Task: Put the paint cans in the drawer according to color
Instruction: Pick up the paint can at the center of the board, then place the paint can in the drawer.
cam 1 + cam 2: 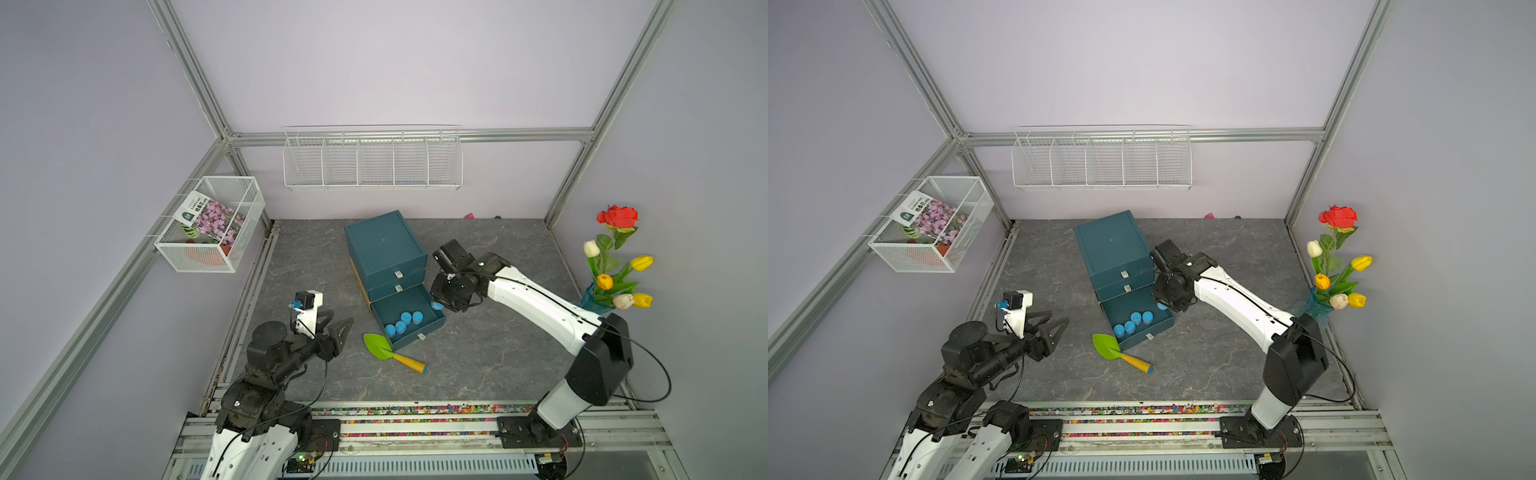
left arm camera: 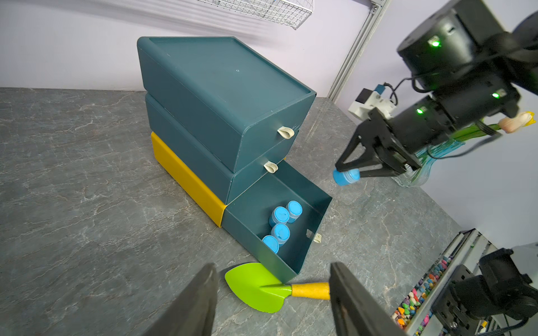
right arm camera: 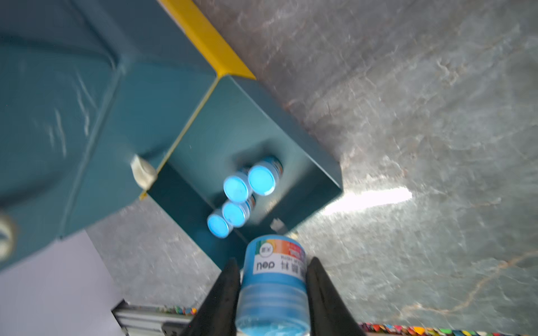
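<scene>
A small round light blue paint can with a printed label (image 3: pixel 273 285) is clamped between the two black fingers of the right gripper (image 3: pixel 273 260), which press against its sides. In both top views it hangs in the air (image 1: pixel 437 305) at the right-hand edge of the pulled-out dark teal bottom drawer (image 1: pixel 409 341), not yet set down inside. Four more light blue paint cans (image 2: pixel 281 232) stand upright on the drawer floor in a close cluster towards its left side, touching or nearly touching one another, well apart from the held one. The drawer belongs to a small three-tier drawer cabinet (image 2: pixel 221 87), whose two upper tiers are dark teal with their drawers pushed in, each with a pale fabric pull tab. The bottom tier has a yellow casing. A bright green trowel with a yellow handle (image 2: pixel 259 288) lies flat on the grey marble-patterned tabletop (image 1: pixel 478 353) just beside the open drawer's front left corner, its blade towards the drawer. The left gripper (image 1: pixel 341 316) is near the trowel on the left of the cabinet, raised off the table, its jaws spread wide with nothing between them. At the table's right edge stands a blue-green glass vase of artificial flowers (image 1: pixel 615 257). A strip of coloured pebbles (image 1: pixel 415 411) runs along the front rail, and a white wire rack (image 1: pixel 374 160) hangs on the back wall.
</scene>
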{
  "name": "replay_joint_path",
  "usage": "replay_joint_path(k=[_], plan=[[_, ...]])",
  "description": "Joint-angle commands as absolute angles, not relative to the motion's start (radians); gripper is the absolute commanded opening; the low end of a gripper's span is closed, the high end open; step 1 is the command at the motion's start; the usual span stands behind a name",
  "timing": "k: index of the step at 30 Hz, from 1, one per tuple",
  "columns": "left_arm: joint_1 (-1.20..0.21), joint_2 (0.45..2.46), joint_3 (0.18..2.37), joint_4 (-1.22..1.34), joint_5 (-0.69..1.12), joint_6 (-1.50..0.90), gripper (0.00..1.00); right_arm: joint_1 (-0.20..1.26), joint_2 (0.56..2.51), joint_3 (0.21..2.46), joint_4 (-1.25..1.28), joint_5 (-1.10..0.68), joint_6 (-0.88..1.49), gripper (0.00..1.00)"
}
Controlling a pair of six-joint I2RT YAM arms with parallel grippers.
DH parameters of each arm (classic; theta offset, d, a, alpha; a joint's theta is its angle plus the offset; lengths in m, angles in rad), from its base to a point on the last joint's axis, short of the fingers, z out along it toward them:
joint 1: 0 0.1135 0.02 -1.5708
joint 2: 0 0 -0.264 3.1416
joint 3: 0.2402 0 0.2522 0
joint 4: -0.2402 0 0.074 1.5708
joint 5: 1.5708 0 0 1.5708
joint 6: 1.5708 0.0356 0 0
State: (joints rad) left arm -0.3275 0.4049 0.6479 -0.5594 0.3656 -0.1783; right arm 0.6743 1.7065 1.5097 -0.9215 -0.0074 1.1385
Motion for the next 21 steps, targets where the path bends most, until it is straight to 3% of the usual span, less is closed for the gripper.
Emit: replay_joint_path(k=[1,10,21], plan=[[-0.329,0.398,0.647,-0.564,0.362,-0.175,0.64,0.676,1.798,1.551,-0.914,0.044,1.219,0.06],[-0.329,0.396,0.647,-0.566,0.359,-0.176,0.64,0.683,1.887,1.528,-0.77,0.07,1.321,0.02],[-0.329,0.394,0.647,-0.564,0.36,-0.176,0.64,0.696,1.985,1.557,-0.77,0.084,1.325,0.0]])
